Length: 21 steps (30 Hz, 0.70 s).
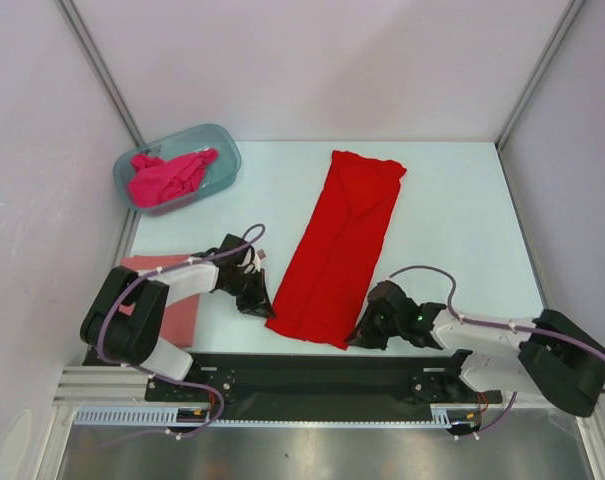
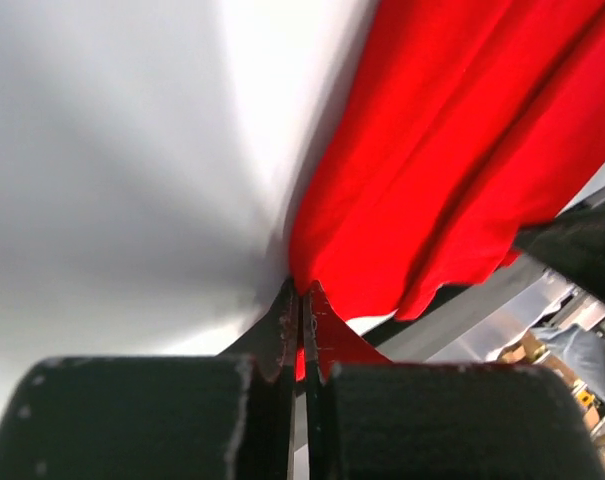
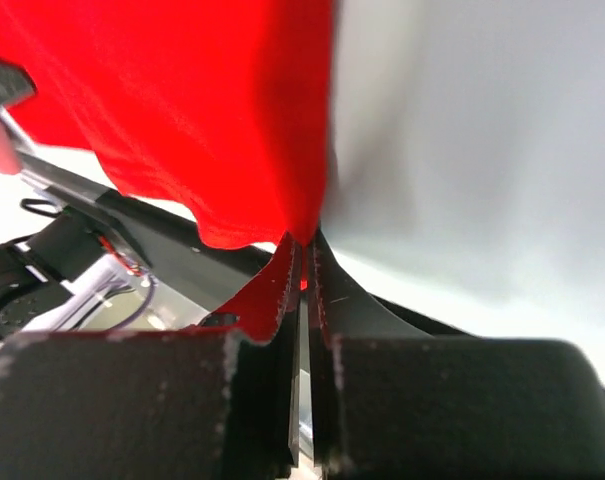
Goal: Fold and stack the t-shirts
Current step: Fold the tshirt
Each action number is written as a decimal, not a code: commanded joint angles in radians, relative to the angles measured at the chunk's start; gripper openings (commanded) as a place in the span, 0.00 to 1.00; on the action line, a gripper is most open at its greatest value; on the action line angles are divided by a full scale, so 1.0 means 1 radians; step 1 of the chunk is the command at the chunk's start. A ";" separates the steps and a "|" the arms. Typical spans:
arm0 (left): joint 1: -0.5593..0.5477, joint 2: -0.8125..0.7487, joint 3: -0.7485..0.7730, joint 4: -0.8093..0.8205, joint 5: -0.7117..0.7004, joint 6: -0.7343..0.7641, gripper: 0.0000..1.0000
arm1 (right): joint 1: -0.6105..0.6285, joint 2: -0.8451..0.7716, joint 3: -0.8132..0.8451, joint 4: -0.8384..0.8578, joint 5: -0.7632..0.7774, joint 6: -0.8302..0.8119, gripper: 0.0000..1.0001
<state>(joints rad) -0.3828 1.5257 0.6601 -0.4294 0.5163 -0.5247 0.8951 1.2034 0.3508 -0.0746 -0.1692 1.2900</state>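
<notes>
The bright red t-shirt (image 1: 340, 245) lies folded into a long strip down the middle of the table. My left gripper (image 1: 262, 308) is shut on its near left corner; the left wrist view shows the red t-shirt (image 2: 452, 160) pinched between the closed jaws of the left gripper (image 2: 304, 295). My right gripper (image 1: 360, 338) is shut on the near right corner, where the red t-shirt (image 3: 182, 110) hangs from the right gripper (image 3: 304, 245). The salmon-pink t-shirt (image 1: 177, 315) lies folded at near left, partly under my left arm. The magenta-pink t-shirt (image 1: 167, 178) lies crumpled in the tub.
The translucent blue-grey tub (image 1: 225, 150) stands at the far left corner. White walls enclose the table on three sides. The black base rail (image 1: 302, 385) runs along the near edge, just in front of the red shirt's near hem.
</notes>
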 commanded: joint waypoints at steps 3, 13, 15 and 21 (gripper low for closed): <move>-0.086 -0.146 -0.123 -0.009 -0.041 -0.101 0.00 | 0.005 -0.194 -0.030 -0.292 0.109 -0.047 0.00; -0.345 -0.260 -0.197 0.099 0.017 -0.320 0.00 | 0.008 -0.548 -0.116 -0.556 0.086 -0.066 0.00; -0.370 -0.263 -0.206 0.115 0.021 -0.348 0.00 | 0.013 -0.594 -0.121 -0.574 0.085 -0.051 0.00; -0.384 -0.309 -0.162 0.078 0.001 -0.373 0.00 | -0.011 -0.619 -0.040 -0.600 0.115 -0.067 0.00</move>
<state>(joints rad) -0.7620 1.2537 0.4500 -0.3248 0.5106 -0.8623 0.9024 0.5774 0.2417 -0.6365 -0.0986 1.2335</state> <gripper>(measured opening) 0.011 0.013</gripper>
